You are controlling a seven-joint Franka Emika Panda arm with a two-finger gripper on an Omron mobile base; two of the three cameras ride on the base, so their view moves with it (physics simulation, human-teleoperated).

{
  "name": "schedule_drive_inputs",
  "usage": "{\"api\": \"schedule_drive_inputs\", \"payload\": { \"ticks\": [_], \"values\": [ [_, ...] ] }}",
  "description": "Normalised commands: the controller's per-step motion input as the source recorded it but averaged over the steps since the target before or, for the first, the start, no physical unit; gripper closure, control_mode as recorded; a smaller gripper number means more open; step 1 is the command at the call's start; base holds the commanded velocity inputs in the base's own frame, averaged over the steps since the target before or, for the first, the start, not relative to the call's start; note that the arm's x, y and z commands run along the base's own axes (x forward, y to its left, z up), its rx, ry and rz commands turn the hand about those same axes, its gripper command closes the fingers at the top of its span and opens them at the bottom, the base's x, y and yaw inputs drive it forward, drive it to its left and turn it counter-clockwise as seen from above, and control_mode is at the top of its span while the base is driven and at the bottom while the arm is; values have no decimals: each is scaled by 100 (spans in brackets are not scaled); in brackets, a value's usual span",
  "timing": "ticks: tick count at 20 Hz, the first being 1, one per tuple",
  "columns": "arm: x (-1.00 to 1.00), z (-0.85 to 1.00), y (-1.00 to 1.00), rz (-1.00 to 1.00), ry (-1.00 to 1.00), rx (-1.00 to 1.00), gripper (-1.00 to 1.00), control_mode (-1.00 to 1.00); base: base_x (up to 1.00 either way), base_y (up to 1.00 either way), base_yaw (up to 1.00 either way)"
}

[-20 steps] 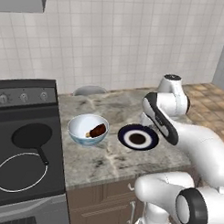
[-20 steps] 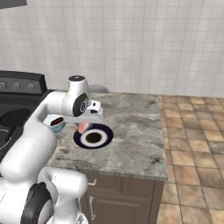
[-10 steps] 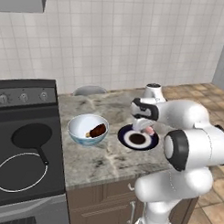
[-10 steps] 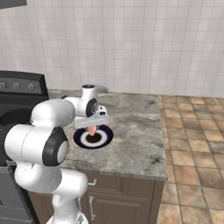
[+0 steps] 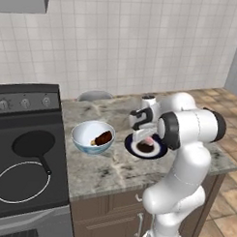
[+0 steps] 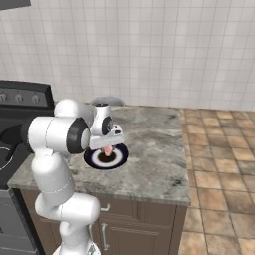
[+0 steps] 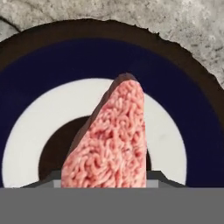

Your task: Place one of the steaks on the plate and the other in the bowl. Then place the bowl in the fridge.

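While the end effector [image 5: 145, 137] is clamping the pale pink steak [image 7: 114, 140] above the plate [image 5: 158, 149], the dark steak [image 5: 103, 138] is lying in the bowl [image 5: 84, 133] at nine o'clock on the tabletop [image 5: 114, 166].

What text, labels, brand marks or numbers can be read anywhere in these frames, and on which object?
None: no readable text.
The stove's control panel has knobs, with no legible markings.
The plate, the bowl, the pink steak in the gripper and the skillet are unmarked.
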Motion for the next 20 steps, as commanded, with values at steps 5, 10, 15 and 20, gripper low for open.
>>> {"api": "schedule_drive_inputs", "payload": {
  "ticks": [5,10,15,20],
  "values": [
    [0,-58,0,0,2,0,100,-100,0,0,0],
    [0,-8,0,0,0,0,-100,-100,0,0,0],
    [-2,11,0,-1,0,1,-100,-100,0,0,0],
    [-35,82,-2,-3,0,12,-100,-100,0,0,0]
  ]
}}
